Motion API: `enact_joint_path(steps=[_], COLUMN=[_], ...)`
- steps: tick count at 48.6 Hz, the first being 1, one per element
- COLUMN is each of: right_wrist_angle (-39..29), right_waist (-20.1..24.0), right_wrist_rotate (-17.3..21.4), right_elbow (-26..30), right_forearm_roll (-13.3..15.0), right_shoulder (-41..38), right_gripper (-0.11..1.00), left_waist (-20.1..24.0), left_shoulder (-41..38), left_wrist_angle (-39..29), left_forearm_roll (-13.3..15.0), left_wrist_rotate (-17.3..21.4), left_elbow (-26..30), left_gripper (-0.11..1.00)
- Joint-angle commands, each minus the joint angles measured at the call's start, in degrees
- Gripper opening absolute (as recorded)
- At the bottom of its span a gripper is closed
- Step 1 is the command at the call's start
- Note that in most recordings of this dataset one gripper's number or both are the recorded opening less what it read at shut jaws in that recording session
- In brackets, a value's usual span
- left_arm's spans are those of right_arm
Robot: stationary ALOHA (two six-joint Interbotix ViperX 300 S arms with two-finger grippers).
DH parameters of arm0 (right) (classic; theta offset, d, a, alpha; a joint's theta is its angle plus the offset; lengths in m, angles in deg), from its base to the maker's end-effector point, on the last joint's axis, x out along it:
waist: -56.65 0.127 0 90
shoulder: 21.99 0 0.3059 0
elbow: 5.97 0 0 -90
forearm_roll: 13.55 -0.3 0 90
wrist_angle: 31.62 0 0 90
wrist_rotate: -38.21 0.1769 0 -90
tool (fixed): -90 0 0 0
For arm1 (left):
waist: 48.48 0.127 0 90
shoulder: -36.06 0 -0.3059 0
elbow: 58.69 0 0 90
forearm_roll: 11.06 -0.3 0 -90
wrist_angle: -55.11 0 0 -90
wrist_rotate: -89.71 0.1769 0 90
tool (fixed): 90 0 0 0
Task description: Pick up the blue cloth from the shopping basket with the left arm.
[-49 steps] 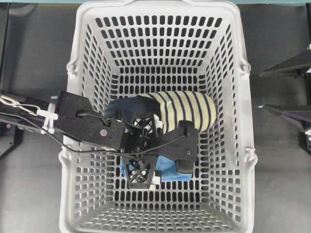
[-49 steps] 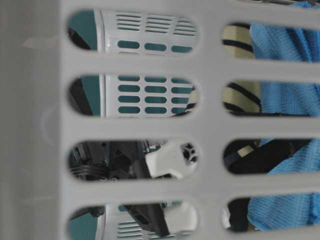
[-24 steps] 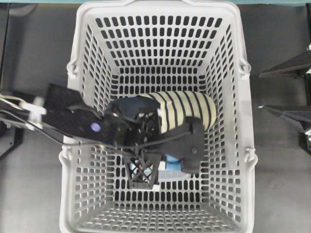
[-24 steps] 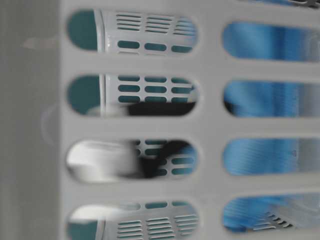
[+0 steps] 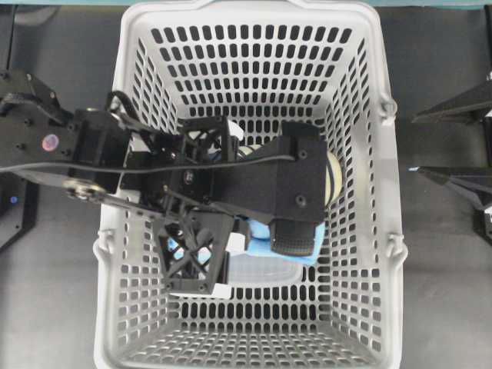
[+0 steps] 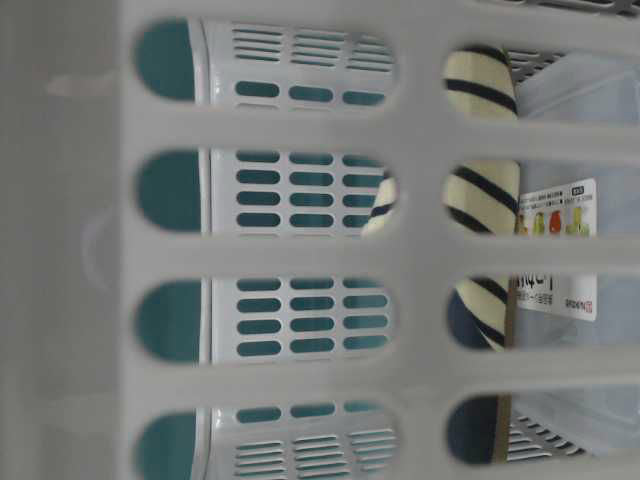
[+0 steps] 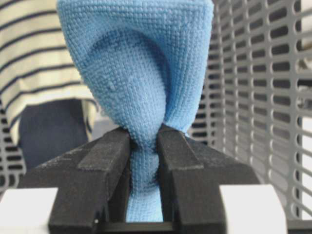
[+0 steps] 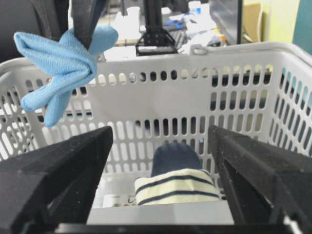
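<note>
The blue cloth (image 7: pixel 141 73) is pinched between the jaws of my left gripper (image 7: pixel 144 141). It hangs bunched above the shopping basket (image 5: pixel 369 231); the right wrist view shows the cloth (image 8: pixel 61 61) in the air at rim height. In the overhead view the raised left gripper (image 5: pixel 247 254) covers most of the cloth (image 5: pixel 261 234). My right gripper (image 8: pixel 161 136) is open and empty outside the basket, at the overhead view's right edge (image 5: pixel 413 144).
A navy and cream striped slipper (image 8: pixel 175 183) lies on the basket floor, mostly hidden under the left arm in the overhead view (image 5: pixel 333 175). A clear labelled packet (image 6: pixel 560 250) lies beside it (image 5: pixel 265 270). The slotted basket walls (image 7: pixel 258 97) stand close by.
My left gripper has risen from the basket floor with the blue cloth in it. The cloth and gripper have left the table-level view, uncovering the slipper and packet.
</note>
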Motion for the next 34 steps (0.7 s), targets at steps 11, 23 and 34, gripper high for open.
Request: enact_joint_path(steps=[11,23,34], right_wrist_angle=[0.35,0.35,0.35], right_waist=[-0.09,-0.09,-0.09], right_wrist_rotate=[0.09,0.09,0.09], right_elbow=[0.26,0.26,0.18], right_forearm_roll=[-0.18,-0.18,-0.18], right_shoulder=[-0.18,-0.18,-0.09], right_gripper=[0.76,0.76,0.76], left_waist=[0.79,0.88,0.88], left_shoulder=[1.58,1.14,0.97], left_wrist_angle=[0.0,-0.09,0.0], left_forearm_roll=[-0.18,-0.18,-0.18], left_wrist_rotate=[-0.09,-0.09,-0.09], left_elbow=[1.49,1.49,1.32], left_gripper=[0.13,0.13,0.13])
